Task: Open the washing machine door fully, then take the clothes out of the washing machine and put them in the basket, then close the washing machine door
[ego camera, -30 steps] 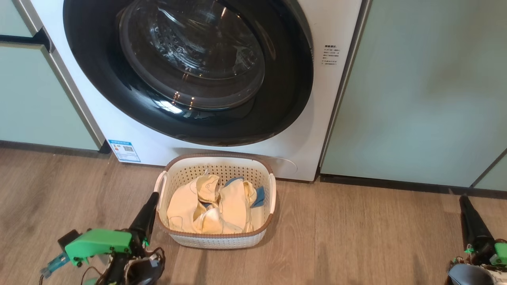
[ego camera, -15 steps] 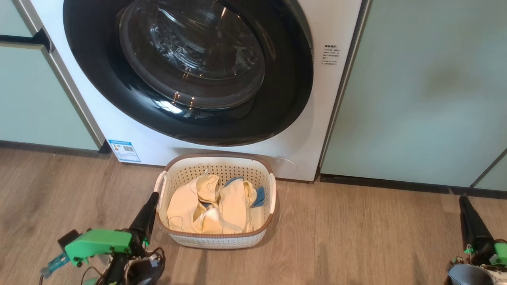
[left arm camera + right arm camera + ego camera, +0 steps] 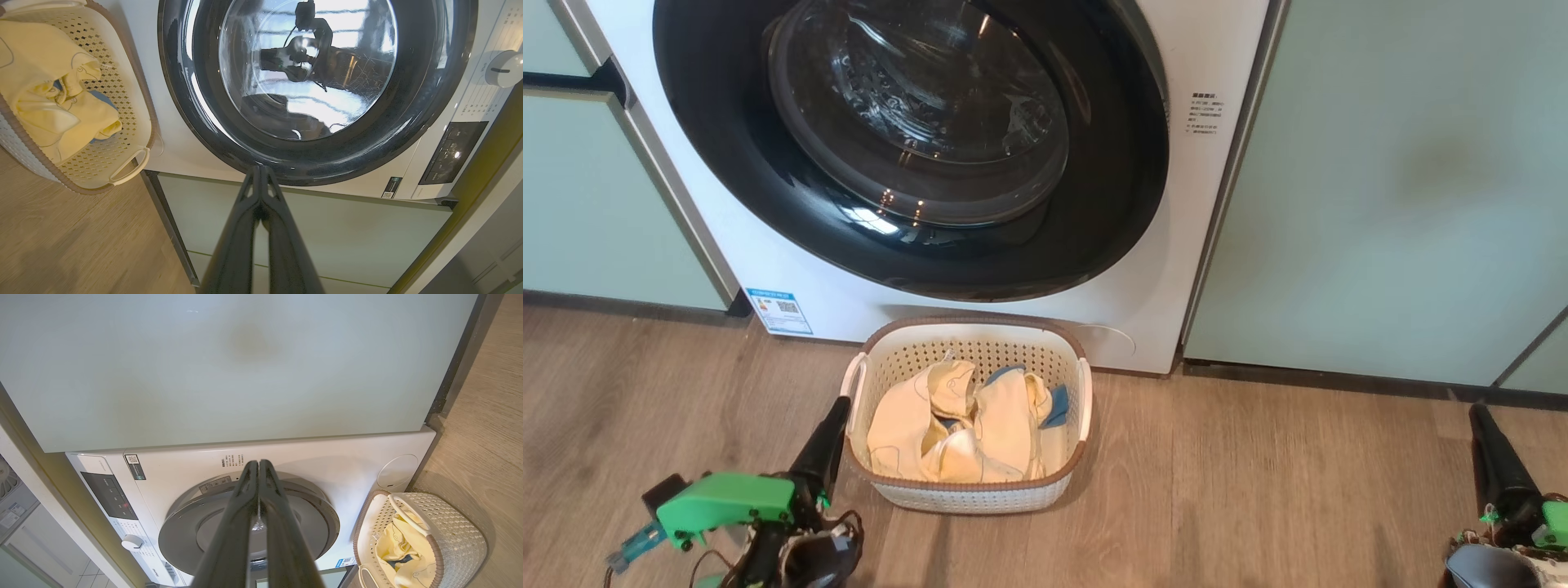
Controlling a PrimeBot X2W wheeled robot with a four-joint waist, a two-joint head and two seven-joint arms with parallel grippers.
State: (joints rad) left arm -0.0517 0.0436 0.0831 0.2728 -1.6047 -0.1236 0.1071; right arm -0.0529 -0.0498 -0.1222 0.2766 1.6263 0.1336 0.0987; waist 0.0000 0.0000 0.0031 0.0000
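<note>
The washing machine (image 3: 1217,212) is white, and its round black washing machine door (image 3: 911,139) lies flat against the front. Below it on the floor stands the cream basket (image 3: 968,323) with the cream and pale-yellow clothes (image 3: 964,433) piled inside. My left gripper (image 3: 840,404) is shut and empty, its tip just beside the basket's left handle. My right gripper (image 3: 1476,411) is shut and empty far to the right, over bare floor. The left wrist view looks past the shut left gripper (image 3: 259,169) at the door (image 3: 408,122), with the basket (image 3: 135,122) and clothes (image 3: 53,102) off to one side.
Pale green cabinet panels (image 3: 1388,188) flank the machine on both sides. Wooden floor (image 3: 1258,490) spreads around the basket. A blue sticker (image 3: 779,310) marks the machine's lower left corner. The control panel (image 3: 108,496) and a white knob (image 3: 132,542) show in the right wrist view.
</note>
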